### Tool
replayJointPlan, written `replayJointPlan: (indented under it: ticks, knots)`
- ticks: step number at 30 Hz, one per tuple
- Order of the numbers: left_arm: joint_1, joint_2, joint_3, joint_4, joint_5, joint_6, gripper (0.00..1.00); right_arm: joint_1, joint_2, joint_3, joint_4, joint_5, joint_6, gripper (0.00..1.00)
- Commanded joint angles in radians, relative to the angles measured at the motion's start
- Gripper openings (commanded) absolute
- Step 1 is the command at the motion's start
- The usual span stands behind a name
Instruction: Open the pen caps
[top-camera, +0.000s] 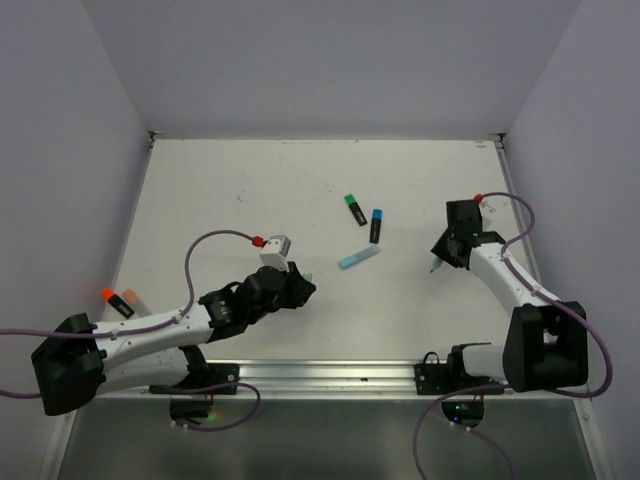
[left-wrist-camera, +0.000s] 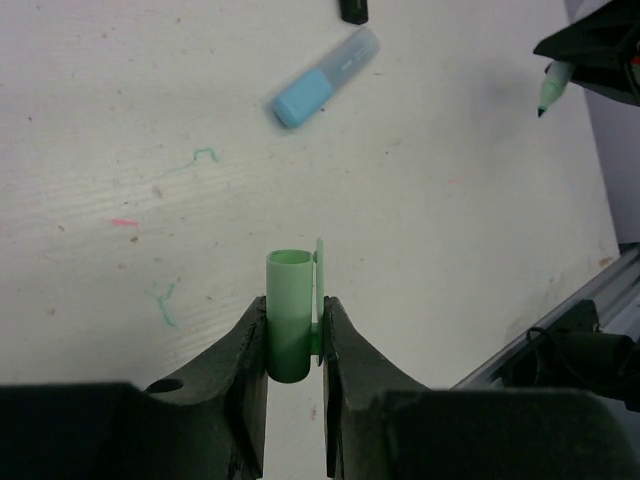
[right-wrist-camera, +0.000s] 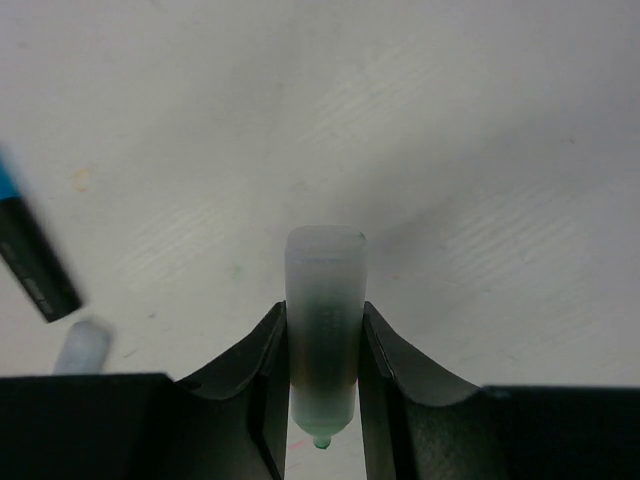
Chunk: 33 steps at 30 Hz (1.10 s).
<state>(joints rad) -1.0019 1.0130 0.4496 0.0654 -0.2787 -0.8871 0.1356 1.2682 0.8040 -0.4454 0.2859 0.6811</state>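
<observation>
Caps, left to right: orange cap (top-camera: 107, 294) at left edge of table (top-camera: 200, 180), well apart from my fingers. My left gripper (left-wrist-camera: 293, 318) narrow, clamped on mint cap (left-wrist-camera: 290, 290); cap pokes out past fingertips, open mouth away from me. Green cap (top-camera: 349, 199), blue cap (top-camera: 377, 212), light blue cap (top-camera: 347, 262) mid-table, unopened, between my grippers. My right gripper (right-wrist-camera: 323, 322) narrow, pinching pale marker body (right-wrist-camera: 325, 270), green tip bare.

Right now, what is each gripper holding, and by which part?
Left gripper pinches the mint cap by its closed end. Right gripper clamps the uncapped marker body near its blunt back end.
</observation>
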Motion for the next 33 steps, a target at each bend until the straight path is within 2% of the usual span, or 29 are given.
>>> replayJointPlan:
  ticks: [1, 4, 6, 8, 11, 18, 21, 24, 25, 29, 30, 31, 33]
  knots:
    - [0.005, 0.068, 0.081, -0.041, -0.109, 0.025, 0.0, -0.094, 0.026, -0.052, -0.047, -0.068, -0.069, 0.0]
    - [0.014, 0.11, 0.084, -0.062, -0.162, 0.034, 0.0, -0.142, 0.022, -0.083, -0.033, -0.067, -0.086, 0.0]
    - [0.055, 0.133, 0.055, -0.04, -0.14, 0.042, 0.0, -0.188, 0.031, -0.091, -0.027, -0.057, -0.11, 0.0]
    - [0.089, 0.15, 0.032, -0.013, -0.096, 0.048, 0.0, -0.191, 0.065, -0.085, -0.027, -0.022, -0.132, 0.01]
    - [0.144, 0.19, 0.012, 0.022, -0.079, 0.065, 0.0, -0.191, 0.106, -0.075, -0.026, -0.054, -0.137, 0.02]
    - [0.187, 0.321, 0.041, 0.062, -0.08, 0.094, 0.0, -0.191, 0.123, -0.069, -0.006, -0.091, -0.172, 0.09]
    - [0.195, 0.367, 0.057, 0.092, -0.06, 0.103, 0.0, -0.192, 0.14, -0.071, 0.004, -0.123, -0.184, 0.14]
    - [0.207, 0.416, 0.087, 0.096, -0.04, 0.111, 0.0, -0.191, 0.157, -0.065, 0.007, -0.134, -0.192, 0.28]
    - [0.216, 0.427, 0.098, 0.102, -0.027, 0.117, 0.0, -0.191, 0.157, -0.065, 0.007, -0.133, -0.192, 0.4]
    - [0.232, 0.472, 0.118, 0.12, -0.001, 0.123, 0.0, -0.191, 0.137, -0.066, 0.005, -0.117, -0.192, 0.59]
    - [0.235, 0.483, 0.121, 0.12, 0.003, 0.12, 0.0, -0.189, 0.131, -0.065, 0.004, -0.11, -0.192, 0.61]
    - [0.236, 0.489, 0.124, 0.12, 0.003, 0.12, 0.0, -0.191, 0.117, -0.062, -0.002, -0.093, -0.193, 0.68]
    - [0.243, 0.489, 0.123, 0.12, 0.001, 0.12, 0.0, -0.191, 0.097, -0.055, -0.016, -0.083, -0.195, 0.7]
